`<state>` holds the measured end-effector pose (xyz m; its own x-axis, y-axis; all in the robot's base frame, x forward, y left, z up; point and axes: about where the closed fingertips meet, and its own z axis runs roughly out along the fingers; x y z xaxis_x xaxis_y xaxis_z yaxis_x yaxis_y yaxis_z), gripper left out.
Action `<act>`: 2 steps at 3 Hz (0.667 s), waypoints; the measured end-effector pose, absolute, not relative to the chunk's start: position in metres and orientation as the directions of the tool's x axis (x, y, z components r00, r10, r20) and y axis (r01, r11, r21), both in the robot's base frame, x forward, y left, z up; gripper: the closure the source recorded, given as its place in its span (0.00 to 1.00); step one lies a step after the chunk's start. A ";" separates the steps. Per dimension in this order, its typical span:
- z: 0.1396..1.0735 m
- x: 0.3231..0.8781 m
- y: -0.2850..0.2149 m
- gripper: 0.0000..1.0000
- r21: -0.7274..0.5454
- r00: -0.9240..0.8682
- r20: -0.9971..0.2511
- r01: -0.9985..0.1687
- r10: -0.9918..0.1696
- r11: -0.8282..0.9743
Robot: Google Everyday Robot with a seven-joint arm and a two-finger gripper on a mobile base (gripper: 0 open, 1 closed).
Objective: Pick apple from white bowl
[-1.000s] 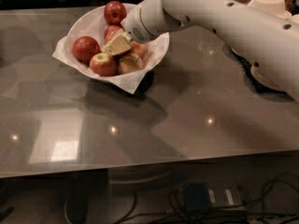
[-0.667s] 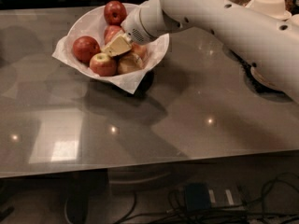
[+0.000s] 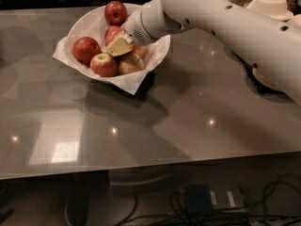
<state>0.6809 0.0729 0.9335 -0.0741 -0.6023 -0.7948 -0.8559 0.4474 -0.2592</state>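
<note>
The white bowl (image 3: 83, 21) stands at the back left of the grey table, lined with white paper whose corners stick out past the rim. It holds several apples: a red one at the back (image 3: 115, 12), a red one at the left (image 3: 86, 49), and a red-yellow one at the front (image 3: 104, 64). My gripper (image 3: 126, 54) is down inside the bowl on its right side, among the apples, right against a yellowish apple (image 3: 127, 68) and a red one (image 3: 113, 33). My white arm (image 3: 221, 22) reaches in from the right and hides the bowl's right rim.
A stack of pale disposable plates (image 3: 272, 6) stands at the back right. A dark round base (image 3: 263, 81) sits on the table under my arm at the right. The table's front edge (image 3: 150, 166) runs across, with cables on the floor below.
</note>
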 end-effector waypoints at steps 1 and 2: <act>0.939 0.678 0.073 0.94 -0.273 -0.056 -0.786 -0.863 -0.616 0.426; 0.952 0.674 0.071 1.00 -0.303 -0.016 -0.772 -0.869 -0.636 0.391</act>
<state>0.6735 0.0713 0.9519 -0.0162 -0.6358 -0.7717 -0.8691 0.3905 -0.3035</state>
